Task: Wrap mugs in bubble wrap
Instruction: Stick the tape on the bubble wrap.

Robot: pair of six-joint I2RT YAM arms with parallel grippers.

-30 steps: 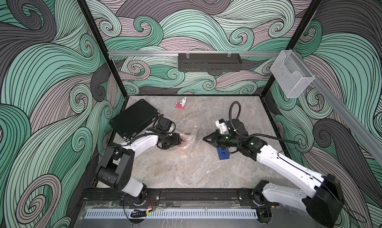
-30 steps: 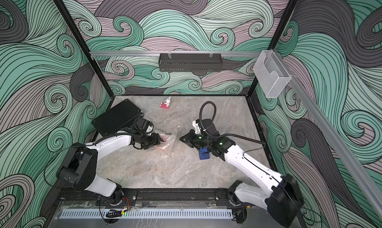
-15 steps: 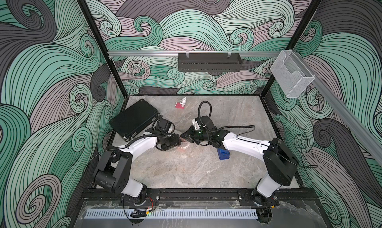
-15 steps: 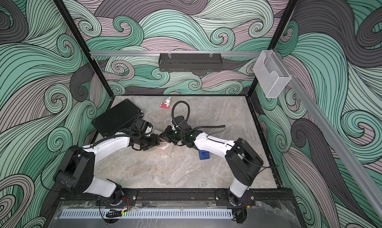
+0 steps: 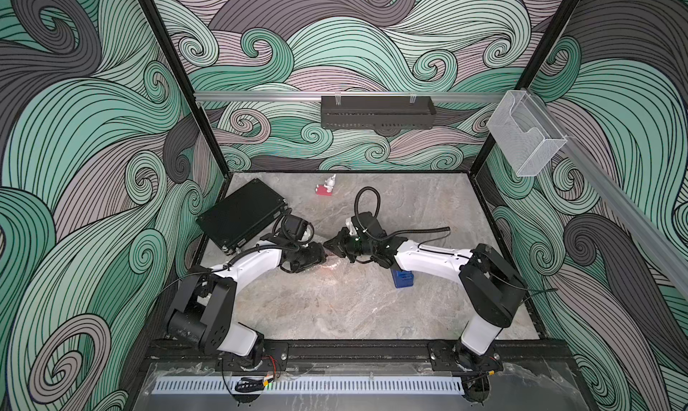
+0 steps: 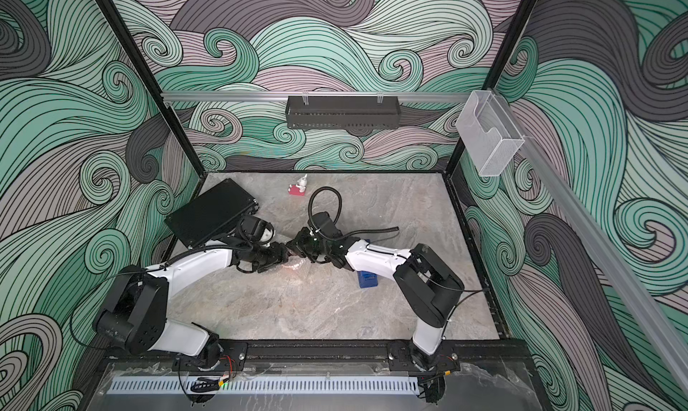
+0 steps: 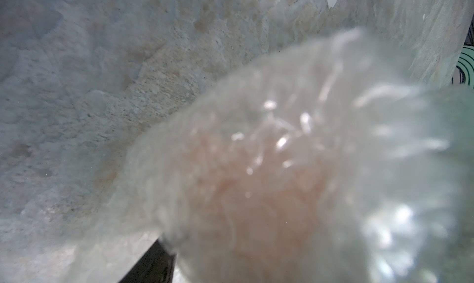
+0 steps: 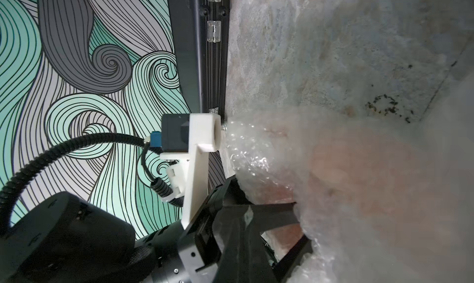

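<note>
Right wrist view shows the mug (image 8: 359,171) as a salmon blur under the wrap (image 8: 251,151), so the covering looks largely done. Crinkled, flared film ends stand loose, and no tape is visible on them. The left gripper (image 8: 289,228) has its jaws set wide on either side of the wrapped mug, gripping it. The right gripper (image 5: 328,245) has closed jaws at the bundle's 3 o'clock end; whether film is pinched between them I cannot tell. In both top views the bundle lies between the two grippers, just toward 9 o'clock of the centre of the table (image 5: 335,308). I cannot tell whether it rests on the table or is held above it. The dispenser (image 5: 403,279) stands at 4 o'clock of the bundle. What is left, I judge, is tucking and fixing the ends. The bundle's long axis seems to run 9 to 3, from one gripper to the other; film hides where rim and handle point.
</note>
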